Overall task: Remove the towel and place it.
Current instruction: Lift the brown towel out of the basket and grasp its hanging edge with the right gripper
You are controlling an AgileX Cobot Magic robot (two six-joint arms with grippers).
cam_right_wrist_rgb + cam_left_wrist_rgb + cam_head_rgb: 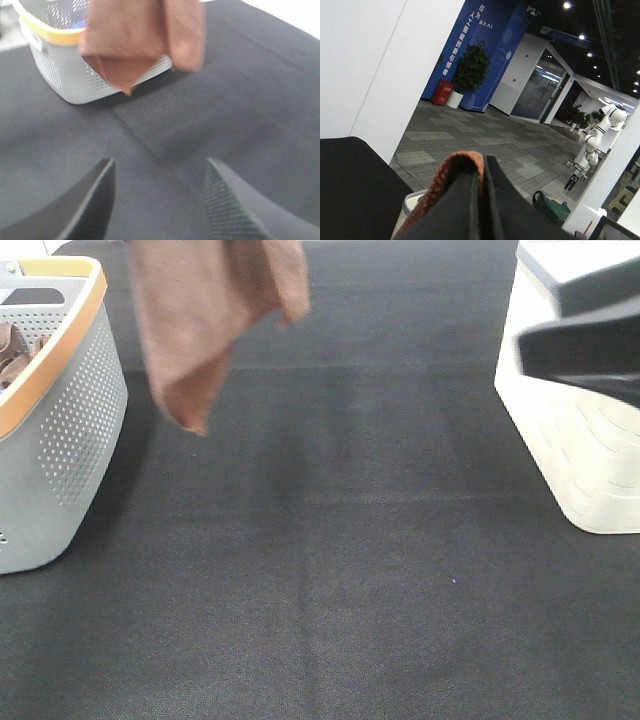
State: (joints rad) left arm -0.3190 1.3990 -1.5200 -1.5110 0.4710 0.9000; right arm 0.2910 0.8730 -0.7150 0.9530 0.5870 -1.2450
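left tool [481, 180]: raised, clamped on towel [445, 172] | right tool [157, 200]: raised, fingers [95, 200] apart

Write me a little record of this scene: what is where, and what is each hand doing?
table: black cloth surface
grey basket: orange rim, left side, brownish cloth inside
white bin: right side
towel: reddish-brown, hanging in the air near the grey basket
left hand: shut on the towel
right hand: open, empty, above the table
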